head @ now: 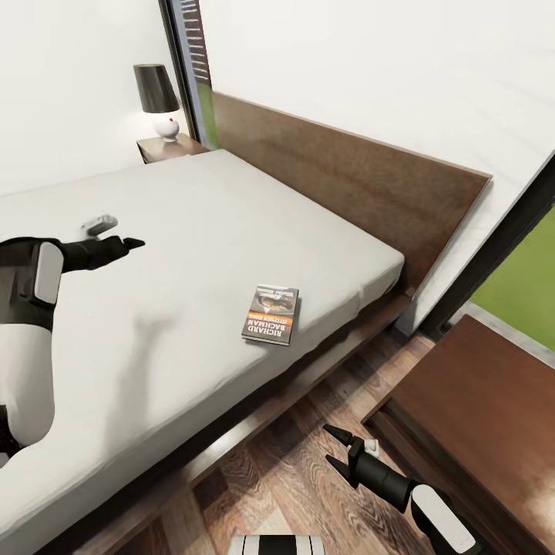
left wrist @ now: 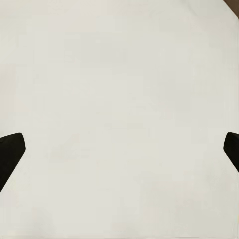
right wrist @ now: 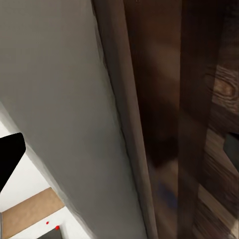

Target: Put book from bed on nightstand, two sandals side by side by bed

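Observation:
The book, a thin paperback with an orange band, lies flat on the bed's light-grey mattress near its floor-side edge. My left gripper hovers over the middle of the mattress, well left of the book. In the left wrist view the left gripper is open, with bare mattress between its fingers. My right gripper hangs open above the wood floor, between the bed frame and the near nightstand. The sandals are out of view.
A second nightstand with a black-shaded lamp stands at the far side of the headboard. Dark-framed windows flank the bed. The floor strip between bed and near nightstand is narrow. The right wrist view looks along the mattress side and the frame.

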